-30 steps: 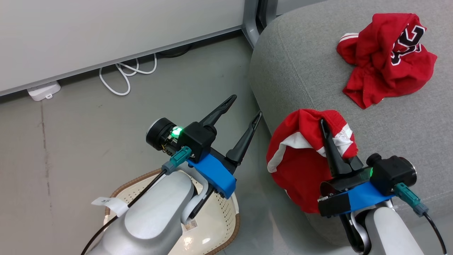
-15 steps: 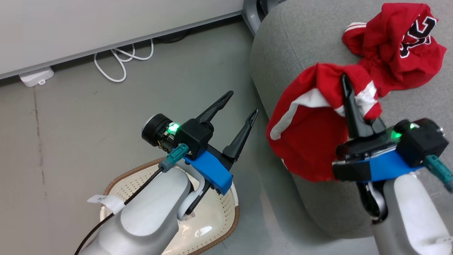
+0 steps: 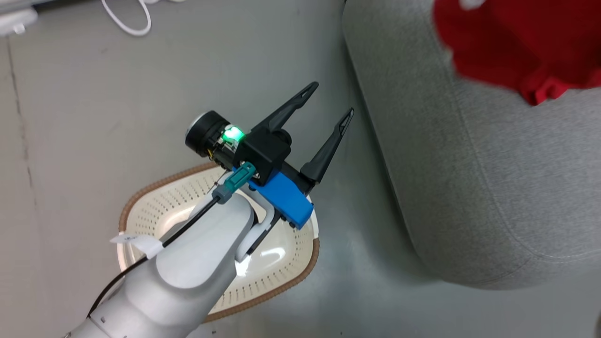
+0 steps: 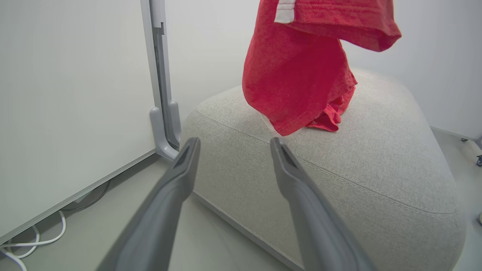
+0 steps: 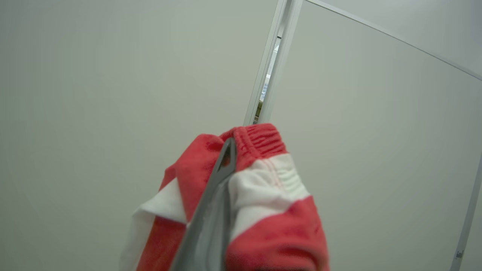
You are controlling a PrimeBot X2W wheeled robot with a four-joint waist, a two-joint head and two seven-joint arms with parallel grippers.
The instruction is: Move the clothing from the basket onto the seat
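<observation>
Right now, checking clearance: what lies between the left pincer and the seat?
Bare grey floor, seen in the head view, separates the open left pincer from the seat.

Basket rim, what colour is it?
Brown, woven-look, around the cream-white basket; the head view shows it best.

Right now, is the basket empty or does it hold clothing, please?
Seemingly empty: the basket shows bare perforated plastic, though the left forearm hides part.

A grey floor (image 3: 94,94) bears a faint dark crack along one side. A looped white cable (image 3: 129,21) lies on it near a small white box (image 3: 16,21). A pale wall panel (image 4: 67,94) adjoins a grey upright post (image 4: 160,94), whose foot reaches the floor.
</observation>
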